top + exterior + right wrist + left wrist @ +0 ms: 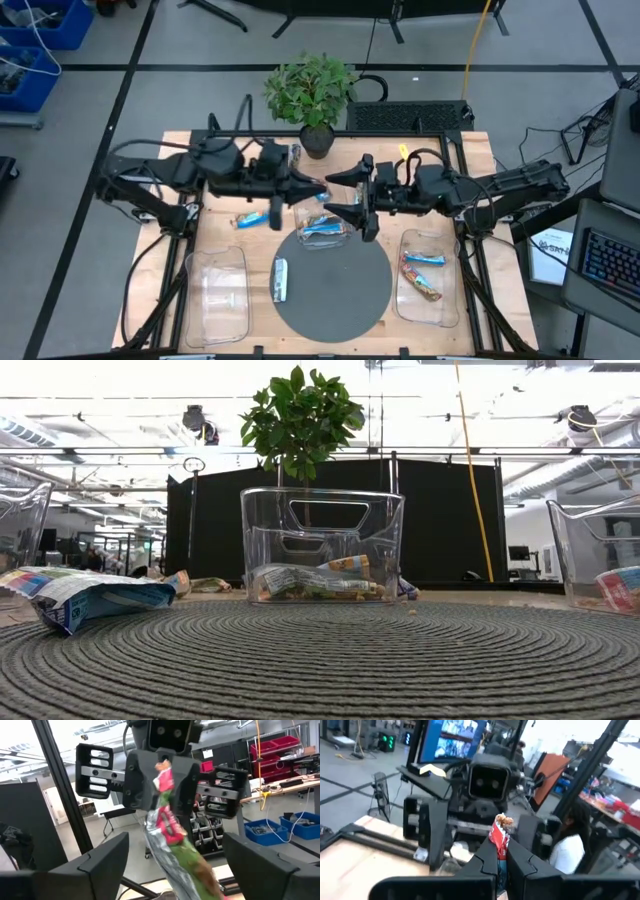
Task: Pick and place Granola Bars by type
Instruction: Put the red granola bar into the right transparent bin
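Granola Bars spread over several spots: a red-wrapped one (pixel 500 836) pinched between the closed fingers of the left end effector (pixel 501 862), raised above the middle of the surface (pixel 240 150). Seen more fully in the right wrist view, hanging long and crumpled (pixel 170 827) from that end effector (pixel 159 785), red at the top and silver-green lower down. From overhead, barely visible where the two arms meet over a clear bin (pixel 318 222) holding blue-wrapped bars (pixel 322 230). Right end effector (pixel 355 198) facing the left one (pixel 312 187), fingers spread wide, gripping nothing. Elsewhere from above: a blue bar (pixel 250 220) on the bare wood, a silver-blue bar (pixel 281 279) on the round grey mat (pixel 340 300), an orange-red bar (pixel 422 282) and a blue one (pixel 424 259) in the right-hand tray (pixel 405 300), left-hand tray (pixel 222 290) probably without bars. At mat level, the bin's contents (pixel 320 580), a blue-white wrapper (pixel 90 598) close by, more wrappers left of the bin and a red one in the right-hand tray, both arms out of frame.
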